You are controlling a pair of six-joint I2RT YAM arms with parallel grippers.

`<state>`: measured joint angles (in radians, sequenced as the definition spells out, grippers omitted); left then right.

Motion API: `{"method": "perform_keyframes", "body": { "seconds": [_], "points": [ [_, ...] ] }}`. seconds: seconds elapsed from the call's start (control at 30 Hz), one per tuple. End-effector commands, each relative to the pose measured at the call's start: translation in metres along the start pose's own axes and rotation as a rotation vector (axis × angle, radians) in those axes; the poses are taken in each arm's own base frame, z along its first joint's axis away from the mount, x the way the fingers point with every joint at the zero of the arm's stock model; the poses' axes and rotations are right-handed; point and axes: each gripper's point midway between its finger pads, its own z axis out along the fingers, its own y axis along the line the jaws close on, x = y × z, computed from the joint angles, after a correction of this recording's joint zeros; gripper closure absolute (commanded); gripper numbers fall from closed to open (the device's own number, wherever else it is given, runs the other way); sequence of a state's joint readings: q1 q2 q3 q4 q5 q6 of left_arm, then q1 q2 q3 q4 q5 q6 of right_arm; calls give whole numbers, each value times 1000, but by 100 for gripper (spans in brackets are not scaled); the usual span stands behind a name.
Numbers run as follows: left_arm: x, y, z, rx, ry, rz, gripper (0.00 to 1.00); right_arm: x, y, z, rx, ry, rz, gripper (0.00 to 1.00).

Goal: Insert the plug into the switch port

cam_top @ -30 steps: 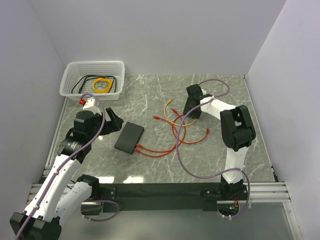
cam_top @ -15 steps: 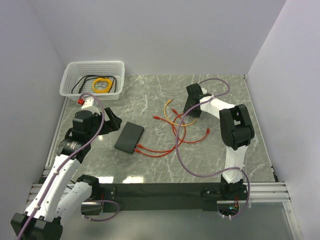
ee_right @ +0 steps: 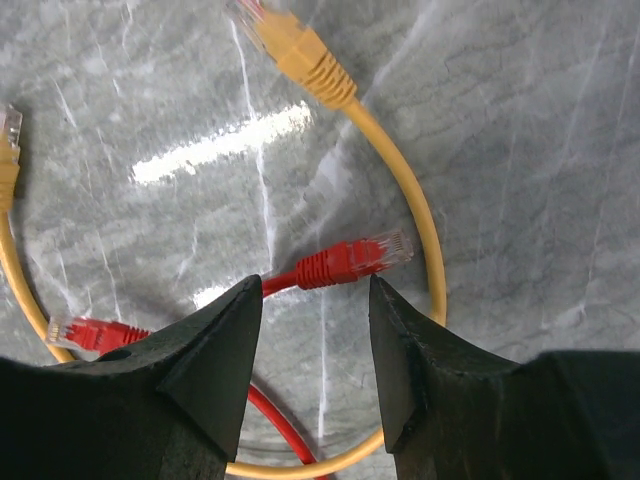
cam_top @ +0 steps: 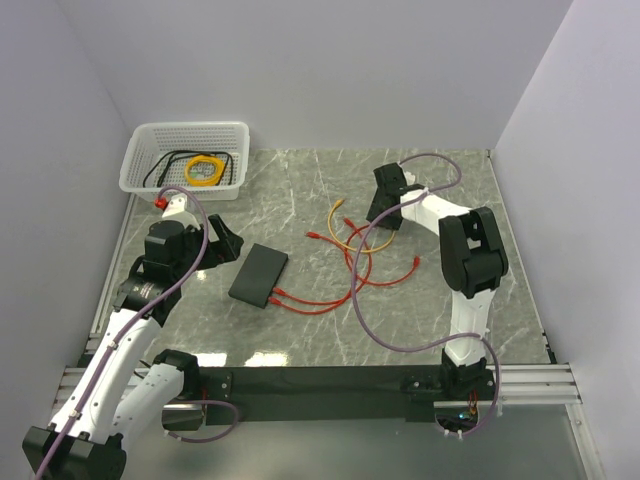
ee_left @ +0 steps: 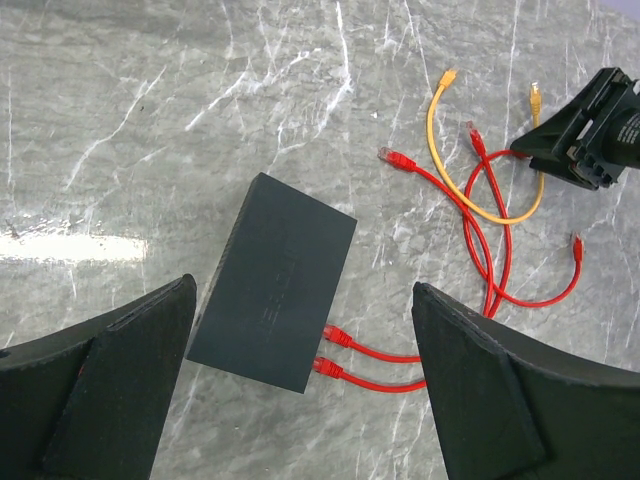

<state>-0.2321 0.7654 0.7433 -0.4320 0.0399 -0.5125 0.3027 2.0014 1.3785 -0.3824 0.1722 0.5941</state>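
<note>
Right wrist view: plug (ee_right: 352, 258) just beyond spread, empty fingers (ee_right: 215, 360), tip pointing between two and three o'clock. Nearest the right gripper (ee_right: 315, 290).

Probably a robotics lab test cell: plain pale walls (cam_top: 300, 70) box in a marble-patterned tabletop (cam_top: 300, 190), a left arm (cam_top: 130, 330) and right arm (cam_top: 470, 260) bolted to a metal rail (cam_top: 540, 380), with a white basket (cam_top: 185, 127) holding cords.

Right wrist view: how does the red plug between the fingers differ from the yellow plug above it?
The red plug lies between the open fingers of the right gripper, tip pointing right; the yellow plug lies beyond them, tip pointing up-left. Both rest loose on the table.
</note>
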Motion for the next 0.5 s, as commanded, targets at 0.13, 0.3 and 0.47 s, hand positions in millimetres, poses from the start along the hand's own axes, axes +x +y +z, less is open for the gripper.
{"method": "perform_keyframes", "body": {
  "seconds": [0.13,0.3,0.47],
  "points": [
    [-11,-7,-3,29,-28,12,5,-20,-5,6,65,-32,13,46],
    [-10,-8,-2,31,-20,13,5,-20,-10,8,100,-21,-13,49],
    [-10,-8,-2,33,-19,12,5,-24,-11,11,139,-21,-52,54]
  ]
}}
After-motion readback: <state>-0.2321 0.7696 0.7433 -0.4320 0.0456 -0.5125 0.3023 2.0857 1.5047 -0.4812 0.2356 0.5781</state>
